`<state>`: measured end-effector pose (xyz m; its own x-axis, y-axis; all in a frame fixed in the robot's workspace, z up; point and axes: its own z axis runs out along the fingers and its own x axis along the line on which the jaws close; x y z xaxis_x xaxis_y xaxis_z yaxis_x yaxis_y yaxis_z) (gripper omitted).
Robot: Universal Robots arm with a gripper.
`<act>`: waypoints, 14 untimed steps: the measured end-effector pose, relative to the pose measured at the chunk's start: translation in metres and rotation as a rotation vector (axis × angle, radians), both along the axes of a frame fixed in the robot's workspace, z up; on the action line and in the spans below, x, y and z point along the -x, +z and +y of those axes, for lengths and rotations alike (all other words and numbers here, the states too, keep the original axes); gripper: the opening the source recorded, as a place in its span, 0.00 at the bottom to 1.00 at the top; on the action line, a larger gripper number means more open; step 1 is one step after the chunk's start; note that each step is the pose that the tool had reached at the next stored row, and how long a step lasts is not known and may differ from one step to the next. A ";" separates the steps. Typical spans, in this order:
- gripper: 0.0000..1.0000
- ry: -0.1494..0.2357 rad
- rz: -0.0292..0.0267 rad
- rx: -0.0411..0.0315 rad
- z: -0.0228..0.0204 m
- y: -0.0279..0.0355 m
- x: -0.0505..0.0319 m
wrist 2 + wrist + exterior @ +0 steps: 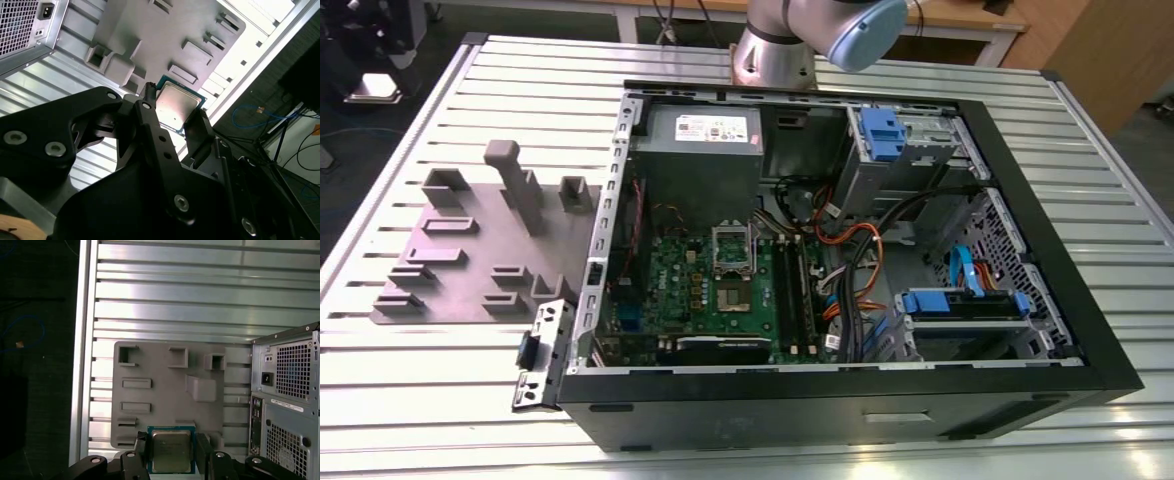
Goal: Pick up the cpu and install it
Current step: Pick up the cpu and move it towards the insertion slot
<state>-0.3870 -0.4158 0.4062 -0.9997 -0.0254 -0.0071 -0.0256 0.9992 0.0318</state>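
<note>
A: Step in hand?
B: Pick looks done; reads as the carry. The pincer (172, 444) is clamped on the cpu (171, 456) by two opposite edges, and the silvery top shows in both wrist views.
A: Where's the cpu?
B: In the air, well above the grey fixture plate (160, 390) on the desk (175, 300). The computer case (285, 390) is beside that plate.
A: Installed?
B: Not yet. The socket frame (731, 248) sits deep in the open case in the exterior view. Getting there likely calls for clearing the case wall, keeping the chip level, squaring it to the frame and lowering gently.
</note>
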 end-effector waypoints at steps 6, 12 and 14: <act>0.47 0.000 0.0003 -0.0001 0.0000 0.0000 -0.0048; 0.47 0.000 0.0002 0.0000 0.0000 0.0000 -0.0081; 0.47 0.000 0.0003 0.0000 0.0000 0.0000 -0.0089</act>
<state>-0.3780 -0.4158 0.4063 -0.9997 -0.0254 -0.0068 -0.0256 0.9992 0.0318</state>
